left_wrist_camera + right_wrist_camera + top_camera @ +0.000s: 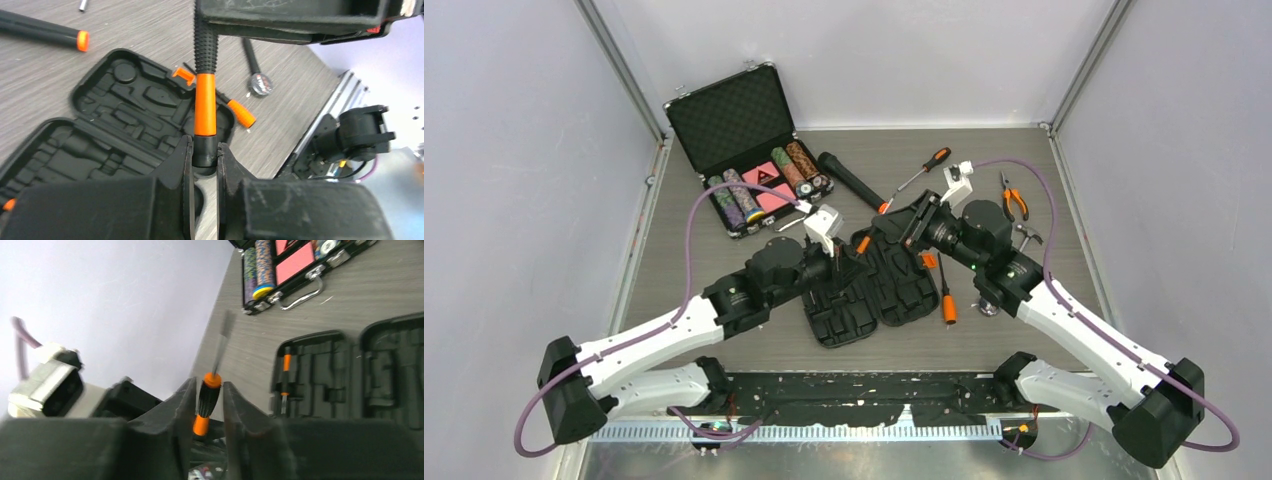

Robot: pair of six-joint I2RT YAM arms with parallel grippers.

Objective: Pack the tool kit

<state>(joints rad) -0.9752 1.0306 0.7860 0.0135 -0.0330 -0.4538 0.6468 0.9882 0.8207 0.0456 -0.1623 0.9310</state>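
One small orange-and-black tool (285,374) sits in a moulded slot of the open tool kit case (894,295), which lies spread at the centre of the top view. Every other slot that shows is bare, so the packing looks barely begun.

At the upper left stands the open poker chip case (729,120), well apart from the kit and no part of the job. Left of centre, the left gripper (205,150) is pinched narrow on the black butt of an orange-and-black screwdriver (205,105), held in the air above the case. The same handle runs up into the right gripper (209,390), whose fingers lie close on either side of the ribbed grip. Whether they press it or leave a little slack I cannot tell. It reads as a handover between the arms, with this driver not yet seated.

Behind the case lie a black flashlight (849,180) and a second screwdriver (921,172). Just right of the case lies another orange-handled driver (947,298). Pliers (1014,200) and a hammer (1029,236) sit further right, the hammer partly hidden by the right arm. These hand tools are left to pack, and the case left to shut. Both arms crowd over the case and cover some slots, so the free hand has little room there.
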